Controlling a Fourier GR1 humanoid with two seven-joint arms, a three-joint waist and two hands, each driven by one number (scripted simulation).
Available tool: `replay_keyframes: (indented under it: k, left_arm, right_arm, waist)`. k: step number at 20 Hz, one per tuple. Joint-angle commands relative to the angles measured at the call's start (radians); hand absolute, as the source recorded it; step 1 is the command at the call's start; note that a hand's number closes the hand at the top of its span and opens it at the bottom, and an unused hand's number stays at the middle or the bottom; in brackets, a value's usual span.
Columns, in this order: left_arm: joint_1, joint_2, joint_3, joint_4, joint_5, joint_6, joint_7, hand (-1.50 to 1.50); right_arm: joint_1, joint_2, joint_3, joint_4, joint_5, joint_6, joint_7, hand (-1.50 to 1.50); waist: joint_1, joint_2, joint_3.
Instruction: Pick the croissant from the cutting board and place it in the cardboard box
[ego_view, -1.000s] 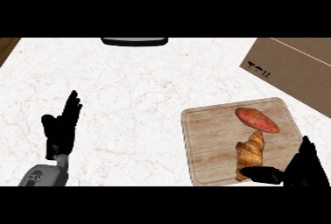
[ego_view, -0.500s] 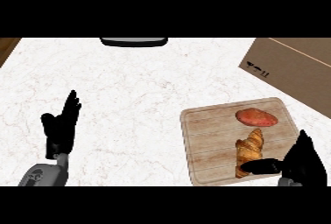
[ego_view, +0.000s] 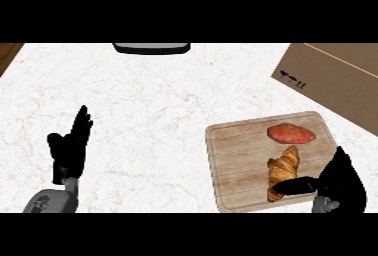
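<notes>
Fingers (ego_view: 347, 170) beside croissant (ego_view: 284, 170), thumb seemingly touching; sweet potato (ego_view: 291, 133) just beyond.

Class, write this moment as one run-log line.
phase: reaching | right hand: open, thumb at croissant | croissant: on cutting board | left hand: resting open | cardboard box: far right

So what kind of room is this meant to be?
Most likely a kitchen counter: a pale marble-look top, a wooden cutting board with a croissant and a reddish vegetable on it. A cardboard box stands beside the board.
</notes>
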Motion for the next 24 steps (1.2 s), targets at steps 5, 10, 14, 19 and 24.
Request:
replay_keyframes:
  k: [5, 10, 14, 19, 24]
  left_arm:
    - [0.035, -0.005, 0.011, -0.008, 0.007, -0.012, -0.008, 0.0]
    - [0.015, 0.007, 0.007, 0.01, -0.012, -0.034, -0.017, 0.0]
    - [-0.076, -0.017, 0.016, 0.049, -0.018, -0.014, 0.033, 0.0]
    - [0.014, -0.01, 0.013, -0.022, -0.011, -0.032, 0.015, 0.0]
    - [-0.049, -0.042, 0.003, 0.022, -0.033, -0.005, 0.025, 0.0]
  right_arm:
    - [-0.046, 0.0, 0.025, 0.079, 0.014, -0.042, 0.233, -1.5]
    - [-0.096, 0.0, 0.081, 0.133, 0.004, -0.049, 0.233, 1.5]
    - [-0.135, 0.0, 0.074, 0.154, 0.125, -0.057, 0.188, 1.5]
    - [-0.181, 0.0, 0.09, 0.192, 0.168, -0.061, 0.231, 1.5]
    - [-0.242, -0.072, 0.231, 0.216, -0.02, 0.21, -0.33, 1.5]
  waist:
    - [0.002, 0.003, 0.006]
    - [0.002, 0.004, 0.007]
    - [-0.006, 0.005, 0.007]
    - [0.011, 0.004, 0.007]
    - [0.024, 0.012, 0.008]
